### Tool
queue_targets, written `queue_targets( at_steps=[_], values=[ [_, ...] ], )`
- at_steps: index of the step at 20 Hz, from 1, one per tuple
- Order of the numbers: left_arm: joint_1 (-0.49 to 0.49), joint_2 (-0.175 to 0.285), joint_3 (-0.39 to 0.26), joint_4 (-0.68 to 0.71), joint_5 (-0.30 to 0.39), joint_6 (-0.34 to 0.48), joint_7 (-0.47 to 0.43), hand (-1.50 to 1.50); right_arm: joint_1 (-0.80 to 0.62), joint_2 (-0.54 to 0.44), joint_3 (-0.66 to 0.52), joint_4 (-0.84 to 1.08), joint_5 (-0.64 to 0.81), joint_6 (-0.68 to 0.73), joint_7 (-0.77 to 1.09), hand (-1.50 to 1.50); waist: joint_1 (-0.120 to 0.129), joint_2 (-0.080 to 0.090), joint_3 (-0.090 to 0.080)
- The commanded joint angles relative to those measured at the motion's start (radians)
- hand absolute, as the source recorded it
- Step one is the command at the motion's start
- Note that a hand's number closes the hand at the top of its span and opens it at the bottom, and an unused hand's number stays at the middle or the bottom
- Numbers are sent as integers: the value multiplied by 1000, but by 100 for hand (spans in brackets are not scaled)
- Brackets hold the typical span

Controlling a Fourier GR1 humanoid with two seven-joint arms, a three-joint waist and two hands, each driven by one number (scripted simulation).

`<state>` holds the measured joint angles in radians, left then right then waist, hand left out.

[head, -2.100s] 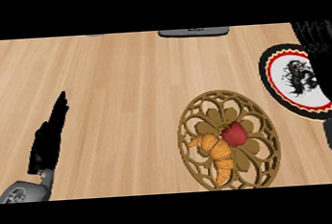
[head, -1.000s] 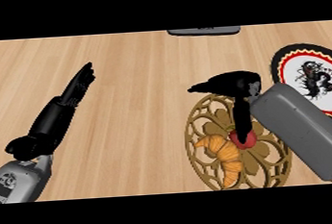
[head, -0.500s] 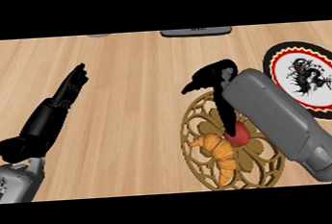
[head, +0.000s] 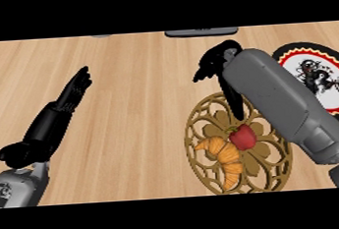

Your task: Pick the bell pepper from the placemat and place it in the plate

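Note:
A red bell pepper (head: 242,136) lies on the round golden openwork placemat (head: 202,119), right of centre, touching an orange croissant (head: 222,156). My right forearm crosses the mat's right side from the lower right. My right hand (head: 216,60) hangs over the mat's far edge, beyond the pepper, with relaxed, drooping fingers and nothing in it. A dark finger runs down along the forearm's left side toward the pepper. The plate (head: 329,84), black-rimmed with a red ring and a dragon on white, sits to the right, partly hidden by the forearm. My left hand (head: 66,105) rests open at the left.
A dark flat object (head: 200,32) lies at the counter's far edge. Bare wooden counter stretches between my two arms and beyond the placemat.
My right arm came in from the right over the placemat, and its hand has moved farther away and a little left, past the pepper. The pepper has not moved. My left hand moved farther forward and a little right.

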<state>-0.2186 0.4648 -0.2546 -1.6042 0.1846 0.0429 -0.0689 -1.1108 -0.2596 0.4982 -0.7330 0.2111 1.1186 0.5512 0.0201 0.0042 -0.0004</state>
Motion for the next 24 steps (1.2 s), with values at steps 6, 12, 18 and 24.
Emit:
queue_targets(
  at_steps=[6,12,18,24],
  values=[
    [-13,-33,31,-6,-39,-31,12,0,-48,13,-32,156,89,62,-116,-150,3,3,1],
    [-13,-29,66,-36,-18,-65,67,0,-25,100,-3,187,136,57,-104,-150,-1,2,0],
    [-12,-38,102,39,-50,-98,-1,0,39,21,50,134,207,114,-228,-150,-8,1,0],
    [49,-58,95,-107,-71,-64,81,0,143,-3,110,75,256,122,-272,-150,-8,-4,1]
  ],
)
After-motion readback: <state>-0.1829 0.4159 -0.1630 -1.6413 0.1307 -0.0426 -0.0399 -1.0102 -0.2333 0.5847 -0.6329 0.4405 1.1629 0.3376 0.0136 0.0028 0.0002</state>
